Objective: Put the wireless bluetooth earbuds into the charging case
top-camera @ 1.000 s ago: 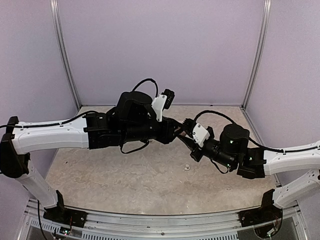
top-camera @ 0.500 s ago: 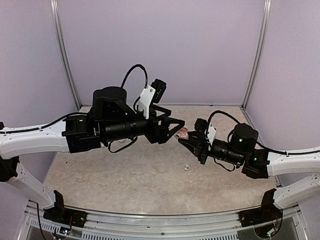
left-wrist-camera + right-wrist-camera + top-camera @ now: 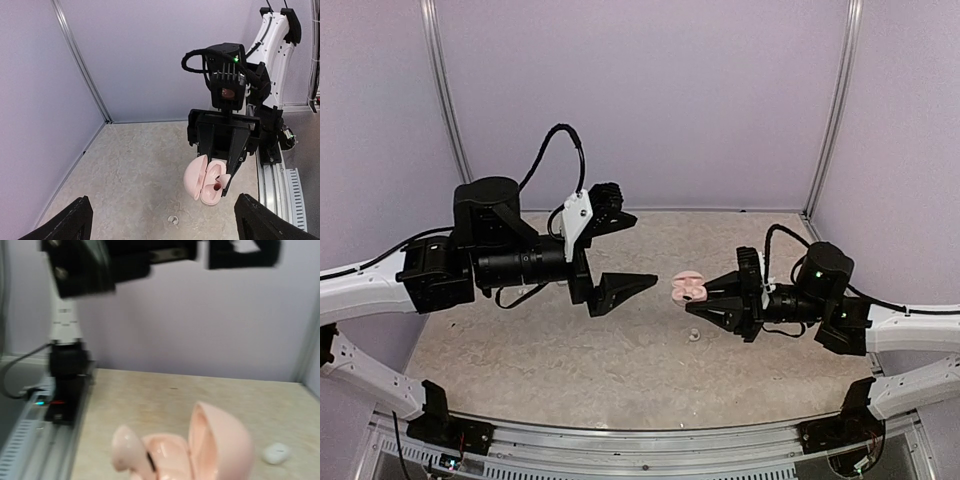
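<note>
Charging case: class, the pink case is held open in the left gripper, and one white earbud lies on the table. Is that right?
No: the right gripper holds the open charging case, as the top external view shows. The white earbud does lie on the table.

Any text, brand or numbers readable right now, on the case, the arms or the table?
None readable.
The charging case shows no print.
Faint grey marks on the left arm's white link are too blurred to read.
</note>
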Available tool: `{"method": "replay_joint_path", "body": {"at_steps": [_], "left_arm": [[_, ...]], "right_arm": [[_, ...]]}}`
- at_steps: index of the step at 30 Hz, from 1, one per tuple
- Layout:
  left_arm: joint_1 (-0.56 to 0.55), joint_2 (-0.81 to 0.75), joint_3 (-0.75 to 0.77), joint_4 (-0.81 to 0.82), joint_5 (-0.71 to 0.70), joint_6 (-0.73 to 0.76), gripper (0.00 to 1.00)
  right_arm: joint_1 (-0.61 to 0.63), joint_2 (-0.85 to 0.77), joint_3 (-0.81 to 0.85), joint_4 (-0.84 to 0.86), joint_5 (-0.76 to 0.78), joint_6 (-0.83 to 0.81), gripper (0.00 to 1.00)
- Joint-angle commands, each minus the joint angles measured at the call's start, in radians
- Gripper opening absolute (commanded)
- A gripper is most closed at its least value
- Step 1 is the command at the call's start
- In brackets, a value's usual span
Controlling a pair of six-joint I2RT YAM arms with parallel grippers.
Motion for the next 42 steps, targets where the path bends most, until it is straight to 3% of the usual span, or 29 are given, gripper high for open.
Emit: {"method": "replay_joint_path", "body": {"at_steps": [1, 19, 42], "left_arm": [[-0.025, 0.024, 0.011, -0.061, 0.081, 0.103, 0.98], [-0.101, 0.190, 0.140, -0.069, -0.189, 0.002, 0.89], [-0.092, 0.316, 0.239, -0.111, -0.346, -0.093, 0.82]], "right_arm": [[-0.009, 0.013, 0.031, -0.020, -0.146, 0.049, 0.00], [-0.007, 0.045, 0.061, -0.050, -0.044, 0.091, 0.00], [-0.001, 0.035, 0.063, -0.051, 0.024, 0.080, 0.00]]}}
